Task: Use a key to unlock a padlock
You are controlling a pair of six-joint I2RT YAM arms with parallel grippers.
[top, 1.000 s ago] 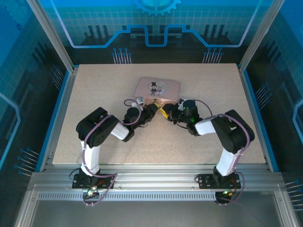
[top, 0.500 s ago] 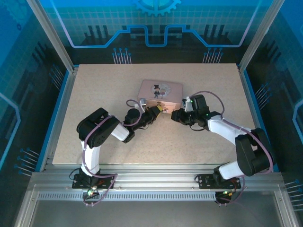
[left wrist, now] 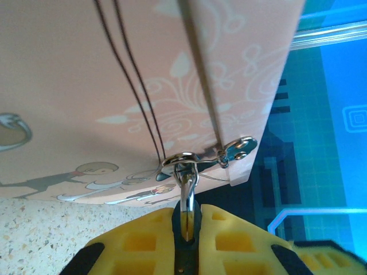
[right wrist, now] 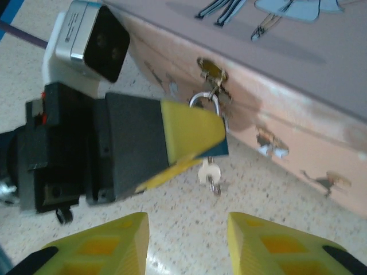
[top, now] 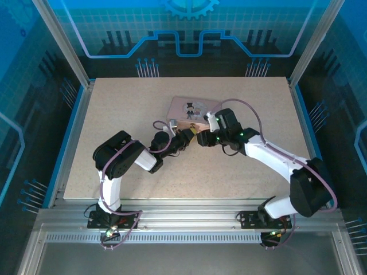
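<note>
One padlock (right wrist: 220, 150), key (right wrist: 209, 172) below, within left end effector (left wrist: 186, 223)

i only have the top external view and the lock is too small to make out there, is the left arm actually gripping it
observer: yes, the wrist views show the left gripper with its jaws shut on the padlock.
operator: ok, where's the key
observer: in the right wrist view the key hangs from the bottom of the padlock, apparently seated in the keyhole.
operator: has the right arm got hold of it
observer: no, the right gripper has its jaws open and sits short of the key, not touching it.
</note>
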